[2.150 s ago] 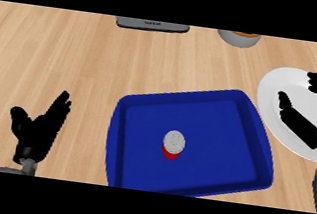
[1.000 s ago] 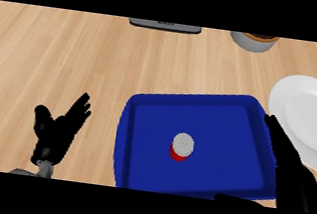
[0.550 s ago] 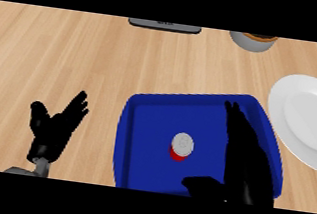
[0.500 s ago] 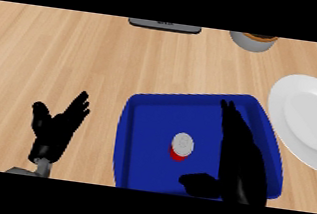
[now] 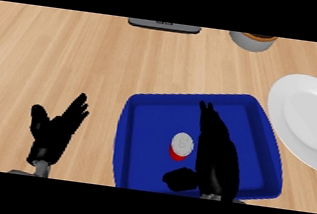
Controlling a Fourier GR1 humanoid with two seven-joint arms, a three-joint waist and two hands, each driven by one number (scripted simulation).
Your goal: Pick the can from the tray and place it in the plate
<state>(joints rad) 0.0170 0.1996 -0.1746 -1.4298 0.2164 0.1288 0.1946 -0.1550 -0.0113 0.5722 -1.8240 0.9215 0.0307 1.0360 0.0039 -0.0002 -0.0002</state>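
Hovering open robot hand [image 5: 217,152] beside can [image 5: 181,145].

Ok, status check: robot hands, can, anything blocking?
Right robot hand open over the tray, beside the can, no grasp yet. Left robot hand open, resting at lower left. Can upright in tray. Plate right of tray. Nothing blocking.

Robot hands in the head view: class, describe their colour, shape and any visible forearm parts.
The left hand and right hand are both matt black, each with slim fingers and a thumb. A short grey forearm stub shows below the left hand. No cables or markings are visible.
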